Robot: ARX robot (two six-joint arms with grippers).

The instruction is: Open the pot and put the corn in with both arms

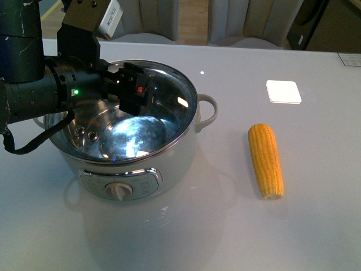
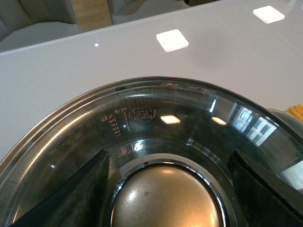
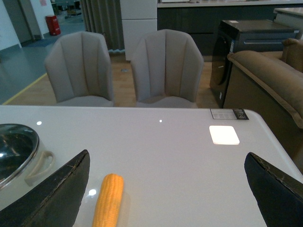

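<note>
The white pot [image 1: 169,169] with its steel bowl and front dial stands at the table's left. My left gripper [image 1: 135,90] reaches over it from the left, closing on the knob [image 2: 165,198] of the glass lid [image 2: 156,118]. Its black fingers [image 2: 80,189] flank the knob. From the front view I cannot tell if the lid [image 1: 172,96] rests on the pot's rim. The yellow corn [image 1: 266,161] lies on the table right of the pot. My right gripper [image 3: 165,198] is open above the table with nothing between its fingers. The corn [image 3: 109,201] and the pot's handle [image 3: 40,165] lie toward one finger.
A bright white square [image 1: 283,91] shows on the glossy table beyond the corn. Two grey chairs [image 3: 80,66] [image 3: 165,66] stand behind the table's far edge, and a brown sofa [image 3: 270,75] is to the right. A small label [image 3: 228,114] sits at the far edge.
</note>
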